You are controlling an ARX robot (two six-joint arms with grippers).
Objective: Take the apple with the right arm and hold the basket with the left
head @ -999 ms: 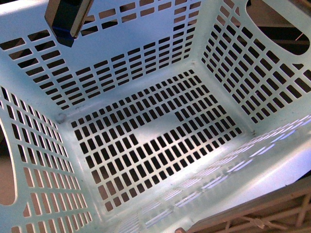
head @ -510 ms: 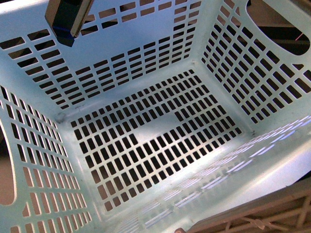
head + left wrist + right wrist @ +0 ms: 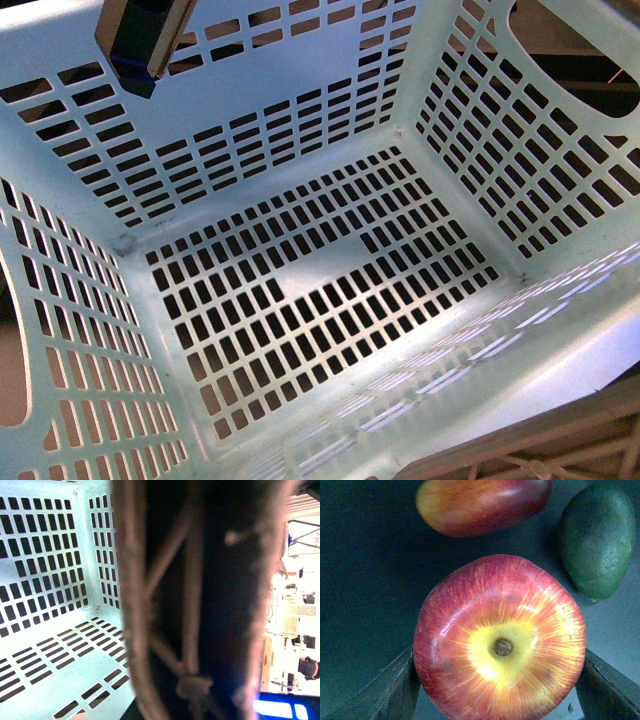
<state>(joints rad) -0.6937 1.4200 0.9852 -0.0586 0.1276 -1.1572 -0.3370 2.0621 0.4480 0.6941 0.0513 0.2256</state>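
Observation:
The pale aqua slotted basket [image 3: 300, 270] fills the front view, tilted, with its inside empty. My left gripper [image 3: 140, 45] is shut on the rim of its far wall at the top left. In the left wrist view the basket's inside [image 3: 50, 580] shows beside a blurred brown and dark finger [image 3: 190, 605] close to the camera. My right gripper [image 3: 500, 707] is shut on the red apple [image 3: 500, 640], whose yellow stem patch faces the camera. A dark finger [image 3: 395, 690] presses on each side of it. The apple and right gripper do not show in the front view.
Beyond the apple, a red-yellow oblong fruit [image 3: 480, 505] and a dark green fruit [image 3: 597, 540] lie on a dark grey surface [image 3: 365, 580]. A tan lattice structure [image 3: 560, 455] shows past the basket's near rim at the lower right of the front view.
The basket has shifted slightly, so less of the tan lattice shows at the lower right. My left gripper keeps its hold on the rim.

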